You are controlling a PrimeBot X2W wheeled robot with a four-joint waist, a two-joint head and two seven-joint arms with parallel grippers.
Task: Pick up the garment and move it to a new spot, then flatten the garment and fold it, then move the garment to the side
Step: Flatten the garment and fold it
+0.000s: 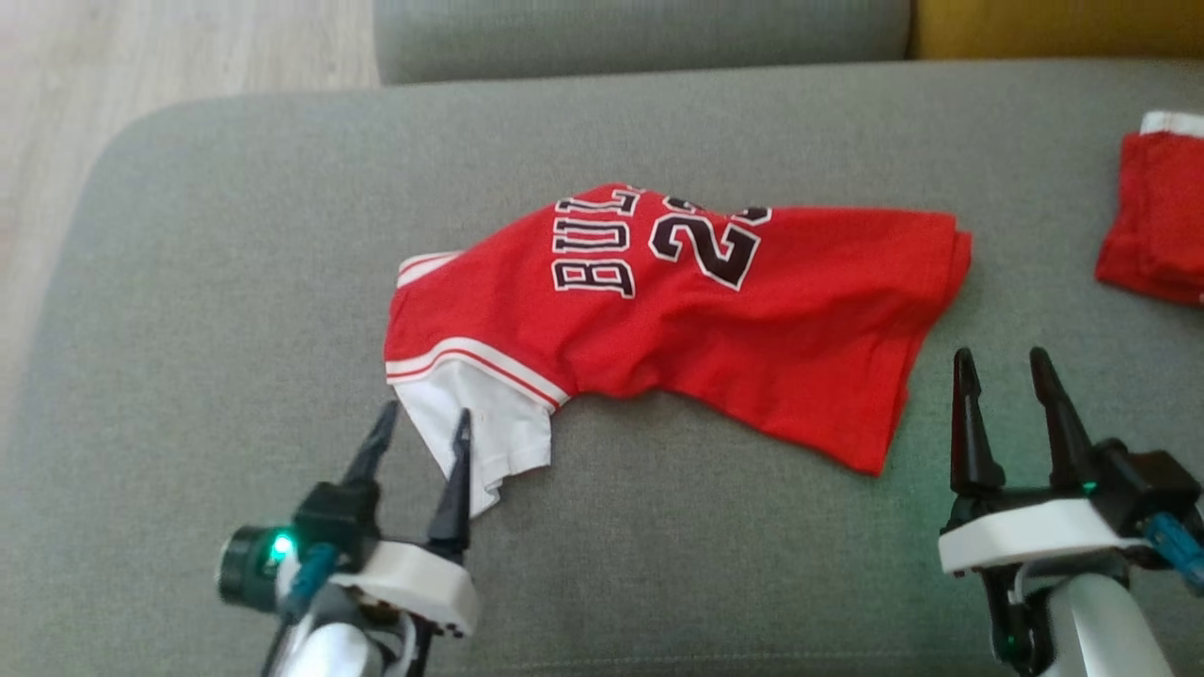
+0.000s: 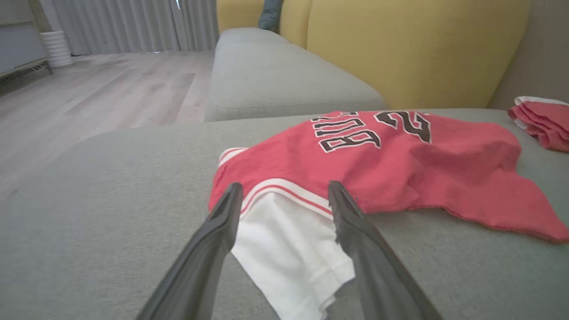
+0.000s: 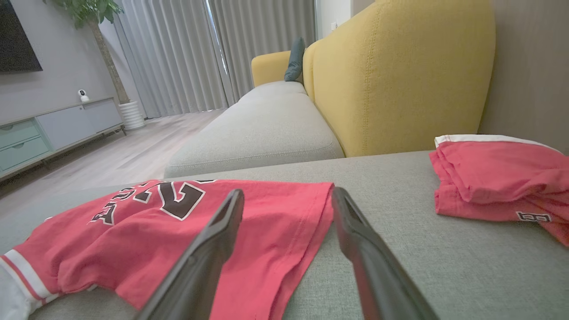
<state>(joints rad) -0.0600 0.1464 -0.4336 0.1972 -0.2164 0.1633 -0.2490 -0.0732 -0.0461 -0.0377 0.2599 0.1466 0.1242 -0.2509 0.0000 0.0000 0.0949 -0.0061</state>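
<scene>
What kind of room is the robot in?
Most likely a living room. There is a grey sofa with a yellow back, long curtains down to a wooden floor, and a low cabinet along the wall.

Folded red cloth pile (image 1: 1152,221), far right, cut by frame edge. Red fabric jersey (image 1: 715,329): black lettering (image 1: 593,249) runs under a fold, second digit unreadable. Its white sleeve (image 1: 503,414) partly behind left gripper (image 1: 426,411) finger.
</scene>
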